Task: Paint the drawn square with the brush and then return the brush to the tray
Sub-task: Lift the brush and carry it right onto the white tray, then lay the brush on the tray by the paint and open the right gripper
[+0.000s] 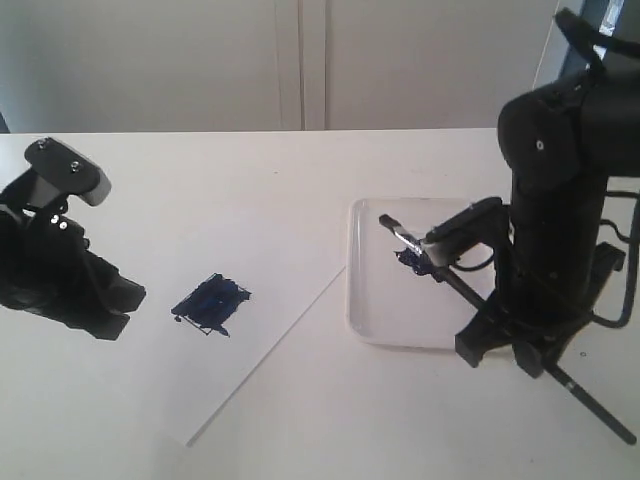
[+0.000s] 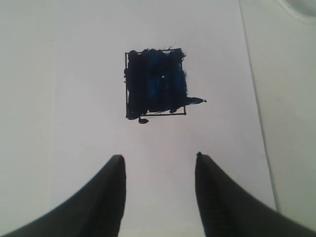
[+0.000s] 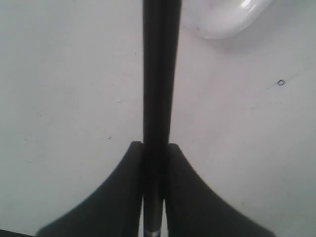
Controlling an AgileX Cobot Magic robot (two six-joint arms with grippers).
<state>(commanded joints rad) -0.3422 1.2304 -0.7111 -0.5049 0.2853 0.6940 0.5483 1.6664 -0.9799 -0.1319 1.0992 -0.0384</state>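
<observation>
The drawn square (image 1: 210,303) is a streaky dark blue patch on the paper; in the left wrist view the square (image 2: 155,81) has a smear past one corner. My left gripper (image 1: 122,300) (image 2: 158,158) hovers open beside it, holding nothing. My right gripper (image 1: 487,318) (image 3: 155,145) is shut on the black handle of the brush (image 1: 410,240) (image 3: 160,74). The brush lies slanted, its silver ferrule and dark bristles over the white tray (image 1: 385,315) near the paint blob (image 1: 412,262), its handle end reaching toward the table's front right. A corner of the tray (image 3: 222,19) shows in the right wrist view.
A white paper sheet (image 1: 270,240) lies on the white table (image 1: 330,420), its edge running next to the tray's left rim. The right arm's black body (image 1: 560,200) stands over the tray's right side. A wall rises behind the table.
</observation>
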